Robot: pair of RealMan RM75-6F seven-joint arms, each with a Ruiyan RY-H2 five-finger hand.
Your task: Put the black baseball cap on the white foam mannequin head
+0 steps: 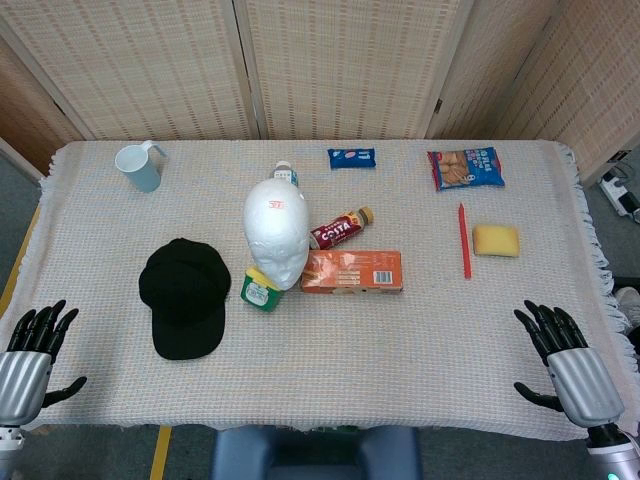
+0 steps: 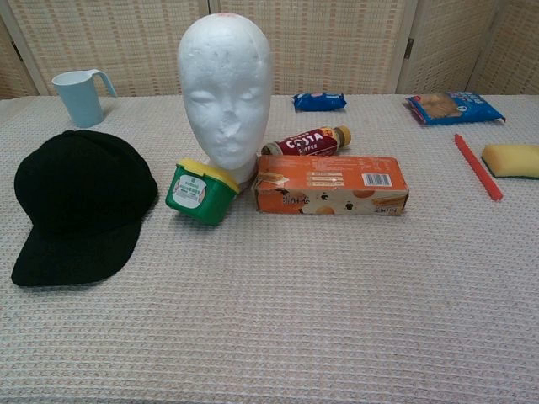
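Where woven screens (image 1: 330, 65) stand, tablecloth (image 1: 400, 330) spreads.

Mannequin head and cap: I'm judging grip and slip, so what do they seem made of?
The mannequin head looks like white foam: matte, finely grainy, with a chipped nose. The cap looks like soft black fabric, dull, with faint panel seams; the exact cloth can't be told. The table cover appears to be waffle-textured woven cloth.

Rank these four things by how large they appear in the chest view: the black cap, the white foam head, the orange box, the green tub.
1. black cap, though it lies nearer the camera, which may inflate it
2. white foam head, close to the cap in apparent size
3. orange box
4. green tub, clearly smallest
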